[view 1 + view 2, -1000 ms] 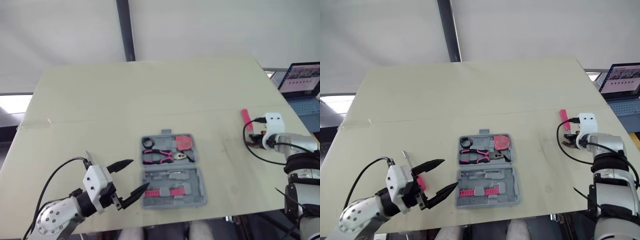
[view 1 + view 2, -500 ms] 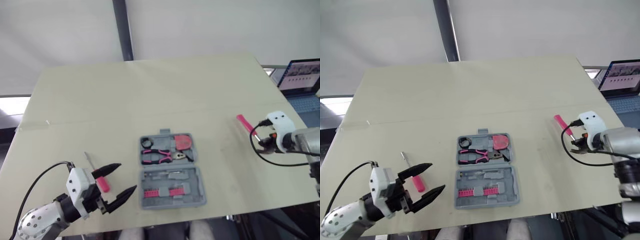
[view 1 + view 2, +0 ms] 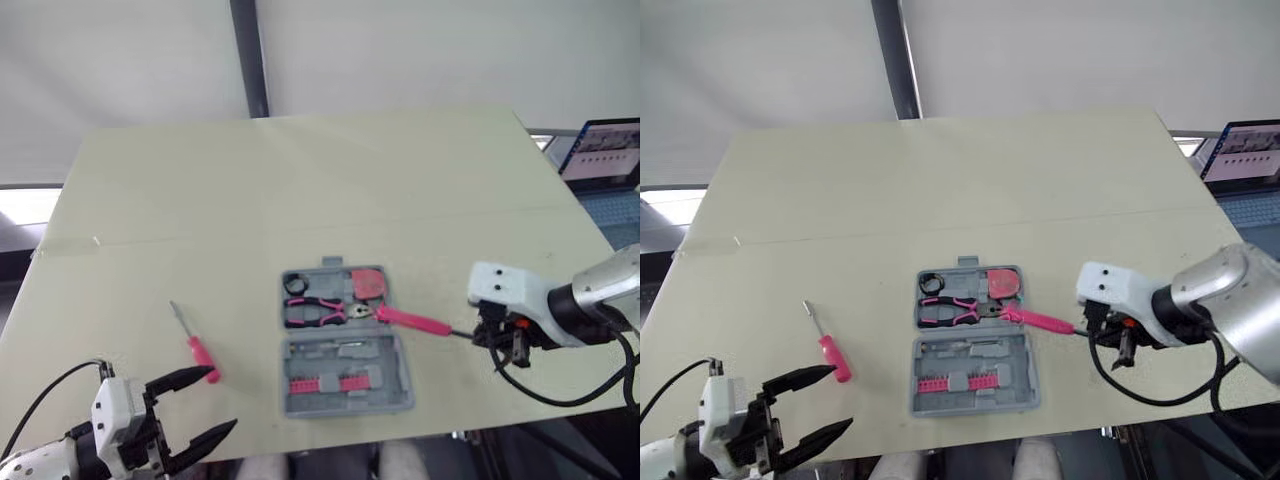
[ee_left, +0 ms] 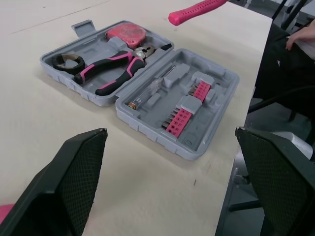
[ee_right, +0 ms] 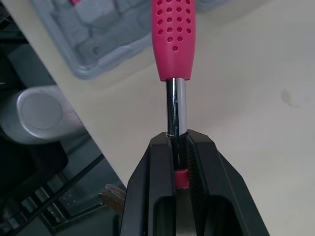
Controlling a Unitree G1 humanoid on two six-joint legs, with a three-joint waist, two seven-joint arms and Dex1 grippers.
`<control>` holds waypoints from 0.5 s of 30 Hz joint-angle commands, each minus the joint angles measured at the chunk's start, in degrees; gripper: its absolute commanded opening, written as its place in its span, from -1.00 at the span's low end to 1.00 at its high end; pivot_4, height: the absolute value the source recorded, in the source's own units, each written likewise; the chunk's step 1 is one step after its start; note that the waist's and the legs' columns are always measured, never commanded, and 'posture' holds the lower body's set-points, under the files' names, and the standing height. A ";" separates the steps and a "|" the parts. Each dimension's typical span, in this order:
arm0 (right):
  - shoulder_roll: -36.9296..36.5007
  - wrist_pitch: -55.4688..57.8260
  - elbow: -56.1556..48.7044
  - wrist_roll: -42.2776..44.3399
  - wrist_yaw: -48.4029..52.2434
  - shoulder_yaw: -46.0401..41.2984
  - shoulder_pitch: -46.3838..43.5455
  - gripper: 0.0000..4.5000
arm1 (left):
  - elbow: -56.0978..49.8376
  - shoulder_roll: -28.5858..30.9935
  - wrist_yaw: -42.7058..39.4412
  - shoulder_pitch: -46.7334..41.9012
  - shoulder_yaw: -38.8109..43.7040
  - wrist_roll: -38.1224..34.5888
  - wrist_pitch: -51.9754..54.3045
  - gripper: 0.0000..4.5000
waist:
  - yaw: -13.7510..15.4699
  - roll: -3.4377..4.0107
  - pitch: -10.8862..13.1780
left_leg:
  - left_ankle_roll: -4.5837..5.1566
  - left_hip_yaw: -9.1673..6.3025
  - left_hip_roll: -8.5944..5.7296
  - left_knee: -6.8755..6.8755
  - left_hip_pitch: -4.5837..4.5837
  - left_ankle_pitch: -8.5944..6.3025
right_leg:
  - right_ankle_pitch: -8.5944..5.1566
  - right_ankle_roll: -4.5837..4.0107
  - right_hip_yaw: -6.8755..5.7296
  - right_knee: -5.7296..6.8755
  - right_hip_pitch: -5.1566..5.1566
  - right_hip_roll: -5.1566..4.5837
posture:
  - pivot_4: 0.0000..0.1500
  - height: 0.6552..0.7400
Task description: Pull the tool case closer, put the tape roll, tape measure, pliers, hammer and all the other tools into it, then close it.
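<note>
1. Apparently the pull was done: the tool case (image 3: 382, 350) lay open near the table's near edge, at six o'clock on the table
2. Its far half held the tape roll (image 3: 295, 285) at eleven o'clock, the pliers (image 3: 318, 312) in the middle and the tape measure (image 3: 368, 284) at one o'clock
3. The right gripper (image 5: 176, 142), at three o'clock of the case, was clenched on the hammer (image 3: 410, 321) by its metal shaft, with the pink handle reaching over the case's right rim, not yet seated
4. A pink screwdriver (image 3: 200, 352) lay on the table at nine o'clock of the case
5. The left gripper (image 3: 840, 397) hung at seven o'clock, jaws spread wide and empty
6. Judged left: seating the hammer, fetching the screwdriver, shutting the lid
</note>
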 commanded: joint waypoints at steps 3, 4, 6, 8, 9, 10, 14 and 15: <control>0.92 -0.71 -4.27 0.10 0.60 3.18 -4.65 -0.97 | 3.43 0.17 -4.46 1.22 1.26 0.61 -5.19 1.00 | -0.08 -0.02 0.00 | 0.00 0.04 0.00 -0.01 -0.01 0.00 | 0.00 0.00 0.04 0.03 -0.08 0.00 | 1.00 1.00; 1.91 -0.70 -4.46 -0.53 0.29 4.92 -5.96 -0.97 | 4.35 0.32 -5.38 1.13 1.21 0.84 -6.15 1.00 | -0.10 -0.02 0.00 | 0.00 0.04 0.00 -0.01 -0.01 0.00 | 0.00 0.00 0.04 0.04 -0.08 0.00 | 1.00 1.00; 3.12 -0.62 -4.52 -1.38 -0.04 7.26 -7.78 -0.97 | 5.49 0.56 -6.48 0.97 1.07 1.12 -7.38 1.00 | -0.15 -0.03 0.00 | 0.00 0.06 0.00 0.00 -0.01 0.00 | 0.00 -0.01 0.05 0.06 -0.10 0.00 | 1.00 1.00; 7.16 -0.15 -4.34 -3.05 -1.01 12.36 -11.29 -0.97 | 7.24 0.65 -7.38 0.38 1.01 1.77 -9.22 1.00 | -0.20 -0.03 -0.01 | 0.00 0.06 0.00 -0.01 -0.02 0.00 | 0.00 -0.01 0.05 0.07 -0.12 0.00 | 1.00 1.00; 9.61 0.55 -4.21 -3.59 -1.66 14.98 -12.93 -0.97 | 8.22 0.47 -7.38 -0.06 1.03 2.07 -10.09 1.00 | -0.24 -0.03 -0.01 | 0.00 0.07 0.00 -0.01 -0.02 0.00 | -0.01 -0.01 0.06 0.11 -0.15 0.00 | 1.00 1.00; 12.15 1.35 -3.78 -4.38 -2.35 17.89 -14.85 -0.97 | 8.77 0.38 -7.24 -0.42 0.89 2.28 -10.53 1.00 | -0.26 -0.03 -0.02 | 0.00 0.08 0.00 -0.01 -0.01 0.00 | -0.01 -0.01 0.06 0.12 -0.16 0.00 | 1.00 1.00; 18.23 4.21 -1.57 -5.98 -3.83 24.78 -20.57 -0.97 | 8.81 0.39 -6.49 -0.92 0.06 3.02 -11.09 1.00 | -0.36 -0.04 -0.01 | 0.00 0.14 0.01 0.00 -0.06 0.00 | -0.01 -0.02 0.07 0.20 -0.28 0.00 | 1.00 1.00; 19.44 4.78 -1.26 -6.14 -4.10 26.23 -21.82 -0.97 | 8.59 0.39 -6.21 -0.97 -0.01 3.01 -10.90 1.00 | -0.24 -0.04 -0.01 | 0.00 0.15 0.01 0.00 -0.08 0.00 | -0.01 -0.02 0.07 0.20 -0.30 0.00 | 1.00 1.00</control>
